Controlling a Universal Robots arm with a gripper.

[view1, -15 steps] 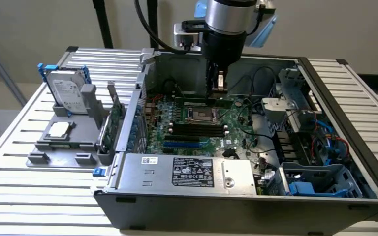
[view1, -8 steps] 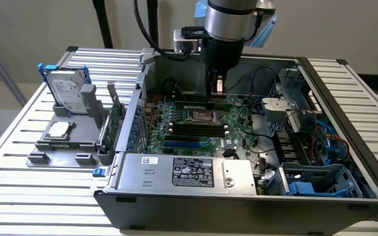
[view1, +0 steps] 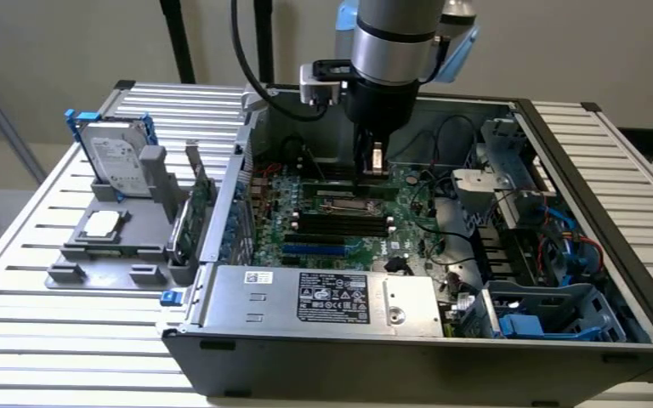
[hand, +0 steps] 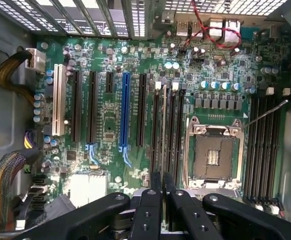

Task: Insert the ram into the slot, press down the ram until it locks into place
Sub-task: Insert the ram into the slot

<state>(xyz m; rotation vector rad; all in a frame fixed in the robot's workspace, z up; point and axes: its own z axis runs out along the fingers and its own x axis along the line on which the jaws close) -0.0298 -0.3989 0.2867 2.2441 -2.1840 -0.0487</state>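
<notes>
My gripper (view1: 374,170) hangs inside the open computer case, over the far part of the motherboard (view1: 292,191). Its black fingers (hand: 150,210) stand close together, shut on the ram (hand: 163,130). The ram shows edge-on as a thin pale strip running away from the fingertips. It lies in line with a bank of long black slots (hand: 179,130) beside the CPU socket (hand: 213,155). I cannot tell whether its lower edge touches a slot. In the exterior view the ram (view1: 376,160) is a small pale piece between the fingertips.
A second bank of black slots (hand: 263,140) lies on the socket's other side. A blue slot (hand: 124,110) and black expansion slots run parallel nearby. Cable bundles (hand: 5,175) crowd one case wall. The power supply (view1: 315,297) and a hard drive (view1: 120,157) on a grey stand sit nearer the camera.
</notes>
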